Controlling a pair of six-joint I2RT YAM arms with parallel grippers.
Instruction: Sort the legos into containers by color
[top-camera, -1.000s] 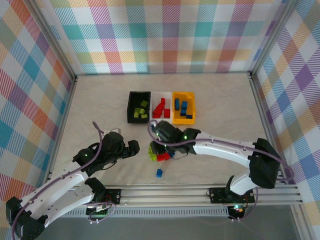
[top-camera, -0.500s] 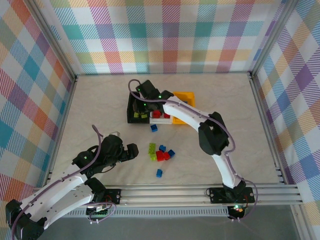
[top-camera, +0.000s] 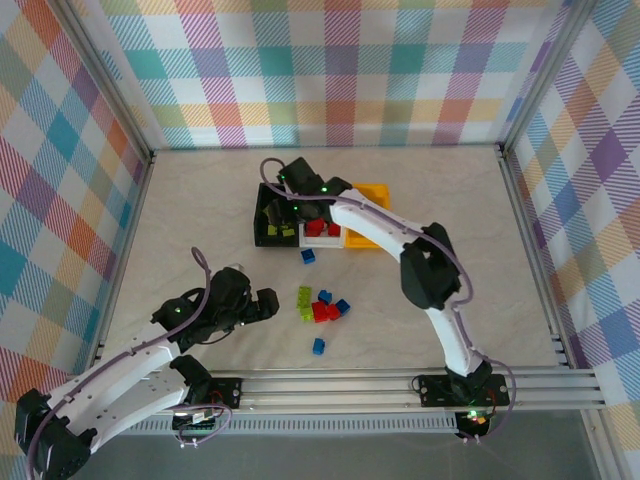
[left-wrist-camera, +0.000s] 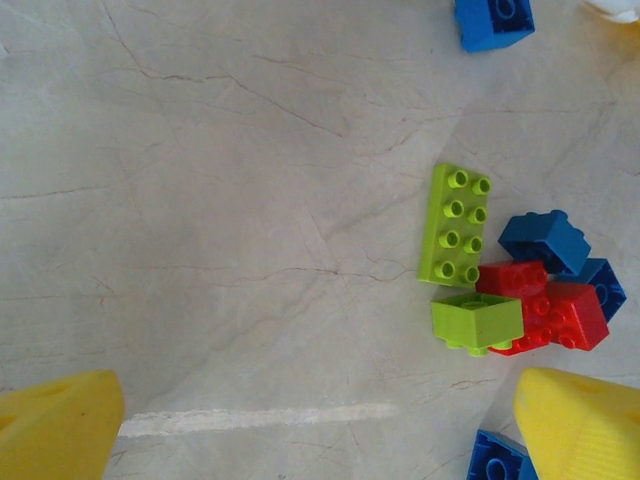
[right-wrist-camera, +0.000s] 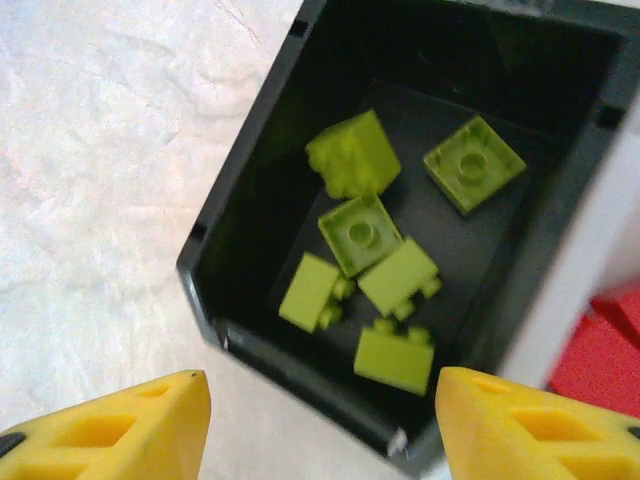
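Six lime legos (right-wrist-camera: 360, 232) in black bin (right-wrist-camera: 290, 365) under right hand (right-wrist-camera: 322, 425).

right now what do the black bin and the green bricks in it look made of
Black bin: looks like moulded plastic, dull satin finish, thin even walls. Green bricks: likely hard plastic, smooth, with crisp moulded studs; blur leaves the sheen unsure.

Boxed-in tabletop (top-camera: 200, 200) with colourful checked walls (top-camera: 330, 70).
Pastel plaid walls stand on three sides of a pale, marble-veined surface. Silver metal posts (top-camera: 113, 95) frame the corners; a slotted rail (top-camera: 340, 385) lines the near edge. Light is soft and even.
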